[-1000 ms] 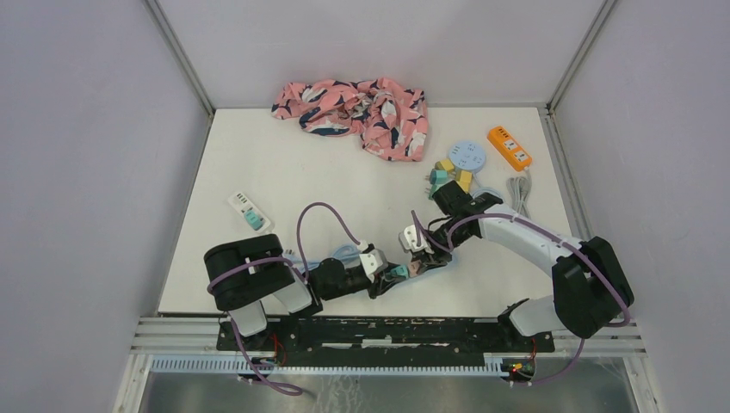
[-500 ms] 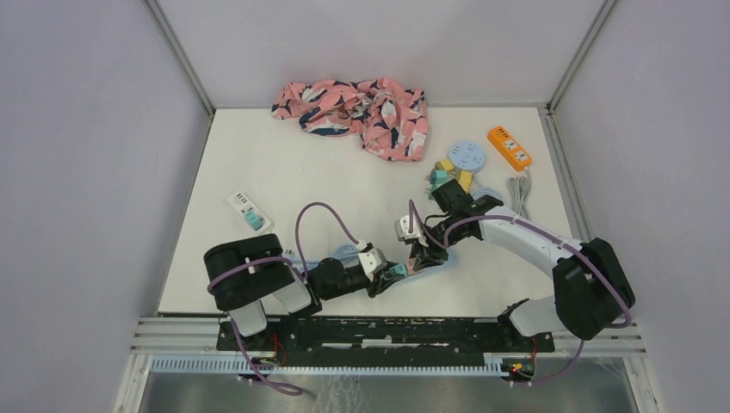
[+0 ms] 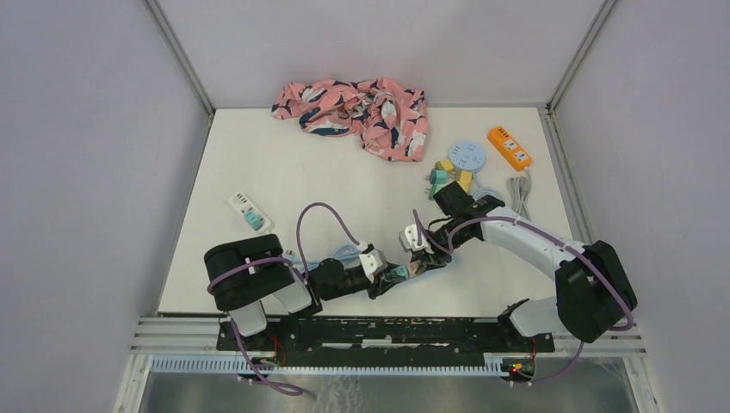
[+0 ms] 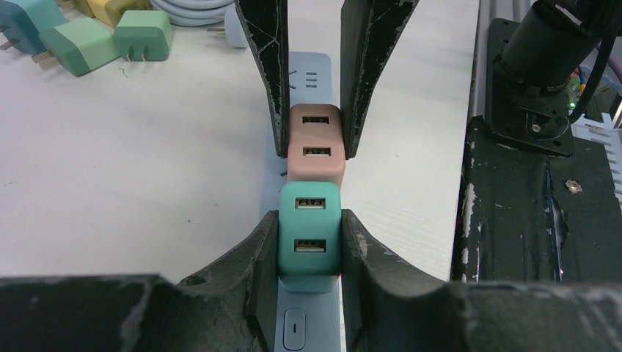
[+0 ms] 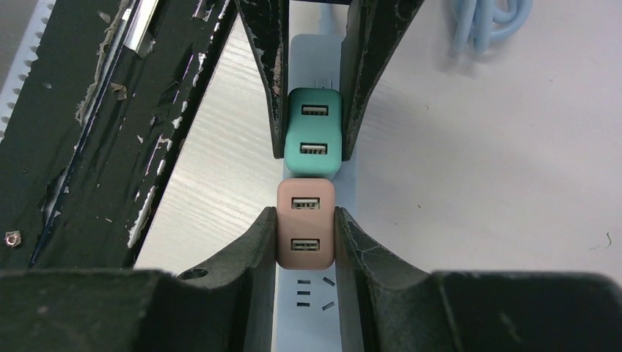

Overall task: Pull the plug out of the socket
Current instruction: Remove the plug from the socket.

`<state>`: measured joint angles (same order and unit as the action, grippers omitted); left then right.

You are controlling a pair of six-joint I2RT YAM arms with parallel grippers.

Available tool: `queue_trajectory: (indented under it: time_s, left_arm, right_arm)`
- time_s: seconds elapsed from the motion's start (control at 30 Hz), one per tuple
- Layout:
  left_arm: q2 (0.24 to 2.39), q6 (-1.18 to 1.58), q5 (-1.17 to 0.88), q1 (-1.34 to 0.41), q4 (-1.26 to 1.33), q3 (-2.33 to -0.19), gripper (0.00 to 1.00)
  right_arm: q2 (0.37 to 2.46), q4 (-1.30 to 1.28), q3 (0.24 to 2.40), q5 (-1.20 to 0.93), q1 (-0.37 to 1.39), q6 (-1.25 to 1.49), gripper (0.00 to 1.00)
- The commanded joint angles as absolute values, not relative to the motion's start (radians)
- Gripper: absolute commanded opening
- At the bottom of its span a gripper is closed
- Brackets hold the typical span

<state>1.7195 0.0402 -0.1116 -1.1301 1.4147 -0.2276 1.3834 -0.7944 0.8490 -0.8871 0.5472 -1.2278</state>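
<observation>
The pale blue plastic power strip is lying flat on the white bench and is being taken as the reference for all positions.

A teal square two-port USB charger plug is being gripped on top of the strip by the left pincer. Its black fingers are being pressed against the plug's two sides, so it is clenched on that plug.

Directly beside it along the strip, and touching it, a dusty-pink two-port USB charger plug is being clamped in the same manner by the right pincer, which is reaching in from the strip's opposite end.

Both plugs are being observed standing upright on the strip. Whether their prongs are fully seated cannot be told.

Past the strip's far end, a loose green plug is lying on its side among similar ones. Well beyond the strip, a crumpled pink floral cloth and an orange power strip are being noted.
</observation>
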Motion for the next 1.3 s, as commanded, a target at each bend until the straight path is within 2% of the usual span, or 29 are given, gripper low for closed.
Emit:
queue_trajectory:
  time_s: [0.0,0.1,0.27,0.67,1.03,1.17,1.27]
  left_arm:
    - [1.73,0.038,-0.104,-1.129,1.364,-0.209,0.03]
    - [1.734,0.037,-0.104,-1.129,1.365,-0.211,0.03]
    - [1.739,0.038,-0.105,-1.13,1.365,-0.209,0.03]
    - [1.736,0.037,-0.098,-1.129,1.379,-0.194,0.03]
    - [1.754,0.041,-0.105,-1.129,1.379,-0.204,0.03]
    - [1.751,0.041,-0.101,-1.129,1.379,-0.198,0.03]
    - [1.75,0.038,-0.097,-1.129,1.379,-0.196,0.03]
  right_arm:
    - [1.361,-0.706,0.875,-0.943,0.598,-1.105,0.0]
    - [1.36,-0.564,0.861,-0.899,0.599,-0.926,0.0]
    - [1.369,-0.522,0.872,-0.808,0.574,-0.87,0.0]
    - [1.371,-0.788,0.886,-0.902,0.554,-1.2,0.0]
    - [1.376,-0.51,0.871,-0.853,0.6,-0.839,0.0]
    - [1.384,-0.614,0.91,-0.839,0.531,-0.927,0.0]
    - [1.364,-0.743,0.918,-0.877,0.479,-1.093,0.0]
